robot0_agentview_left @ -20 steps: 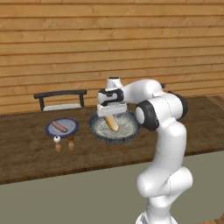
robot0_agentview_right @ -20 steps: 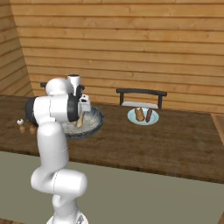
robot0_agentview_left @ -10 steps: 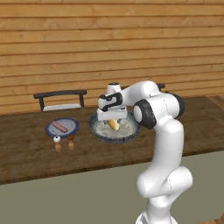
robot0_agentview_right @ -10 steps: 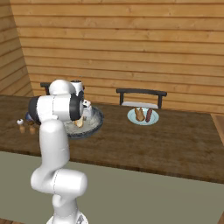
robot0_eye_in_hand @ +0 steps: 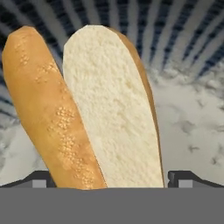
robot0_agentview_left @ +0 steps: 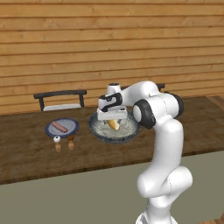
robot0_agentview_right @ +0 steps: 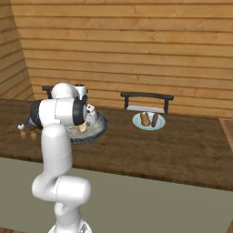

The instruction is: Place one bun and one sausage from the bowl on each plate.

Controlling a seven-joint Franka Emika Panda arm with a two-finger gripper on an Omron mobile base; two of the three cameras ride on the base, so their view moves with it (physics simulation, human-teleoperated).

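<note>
The wide bowl (robot0_agentview_left: 114, 139) with the dark patterned rim stands mid-table and holds a split sesame bun (robot0_agentview_left: 114, 125). My gripper (robot0_agentview_left: 113, 117) hangs low over the bowl, open, with its fingertips (robot0_eye_in_hand: 183, 178) either side of the bun (robot0_eye_in_hand: 87, 113) and apart from it. The bun lies against the bowl's pale inside (robot0_eye_in_hand: 192, 122). Left of the bowl, a small blue-grey plate (robot0_agentview_left: 70, 131) carries one sausage (robot0_agentview_left: 59, 127). From the right base view, a second plate (robot0_agentview_right: 136, 122) beyond the bowl (robot0_agentview_right: 98, 134) holds a bun (robot0_agentview_right: 144, 119) and a sausage (robot0_agentview_right: 154, 119).
Two small shakers (robot0_agentview_left: 64, 143) stand just in front of the left plate. Dark chairs (robot0_agentview_left: 61, 97) (robot0_agentview_right: 146, 101) sit behind the table against the wooden wall. The table's front edge runs close below the bowl.
The hand has come down from above the bowl's far side into the bowl, closer to the bun. The jaws have stayed open, and the plates have not moved.
</note>
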